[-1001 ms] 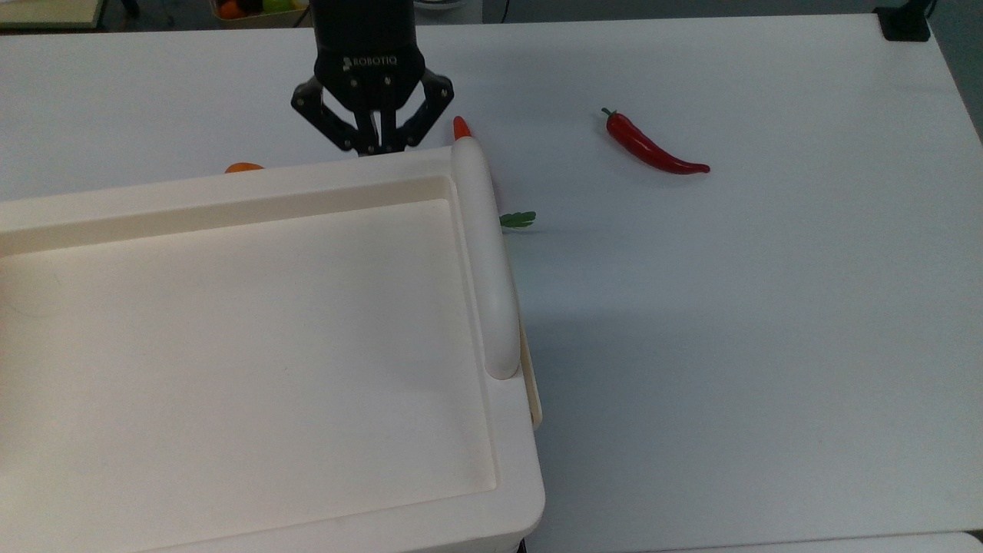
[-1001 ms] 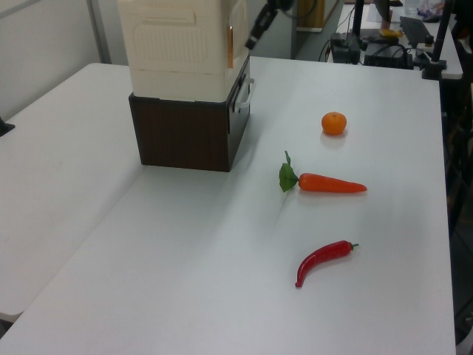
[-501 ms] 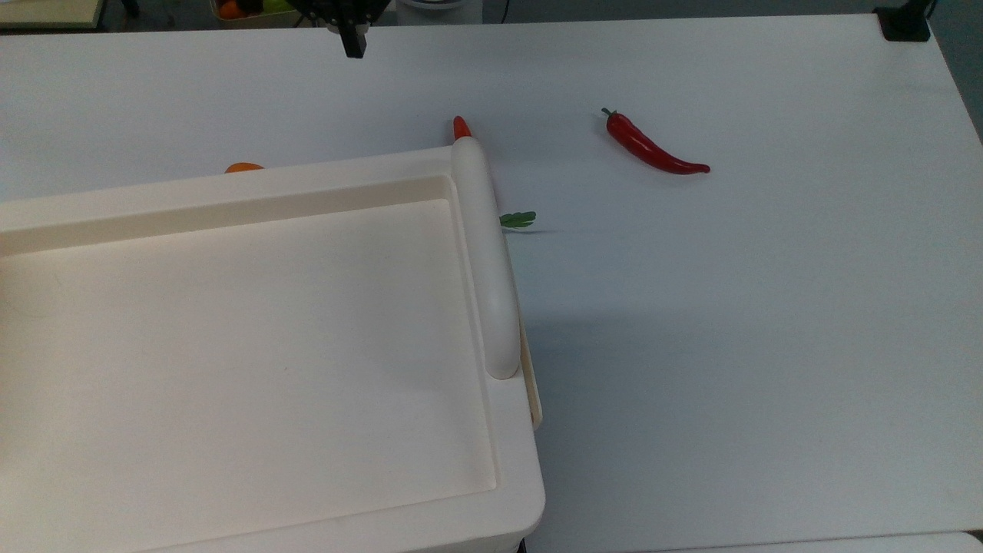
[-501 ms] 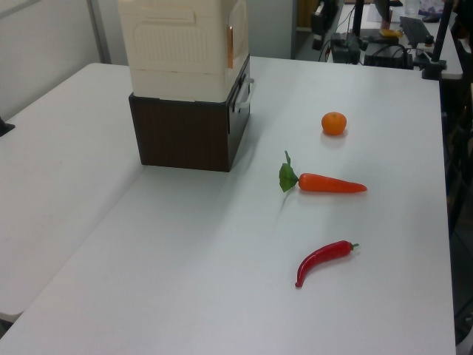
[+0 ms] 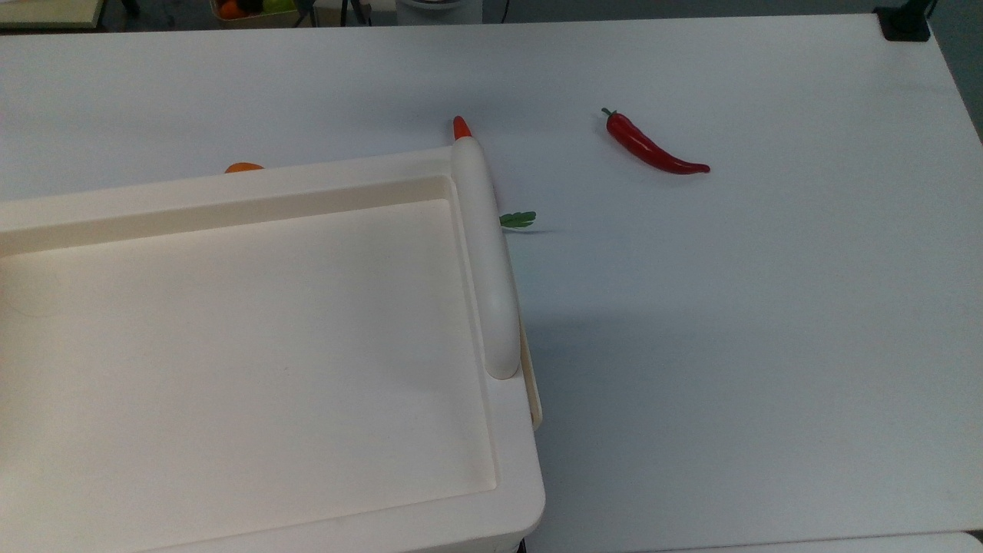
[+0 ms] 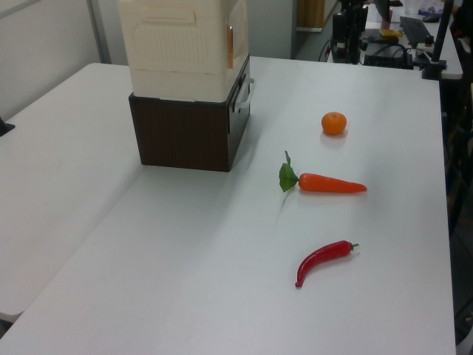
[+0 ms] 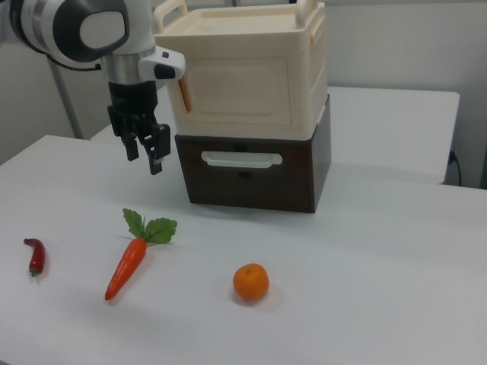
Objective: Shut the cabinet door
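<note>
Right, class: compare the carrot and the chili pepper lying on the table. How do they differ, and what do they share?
The carrot is orange and straight; the chili pepper is red and curved. The carrot carries broad green leaves; the chili pepper has a thin stem. The carrot looks thicker than the chili pepper. Both lie flat on the white table.

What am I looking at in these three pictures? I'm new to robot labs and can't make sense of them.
It is one moment, seen by three cameras. One looks down on the cream cabinet; two look across the white table from the sides. The cabinet stands on a dark brown drawer box. The robot arm hangs its gripper beside the cabinet door, carrying nothing. On the table lie a carrot, an orange and a red chilli.
</note>
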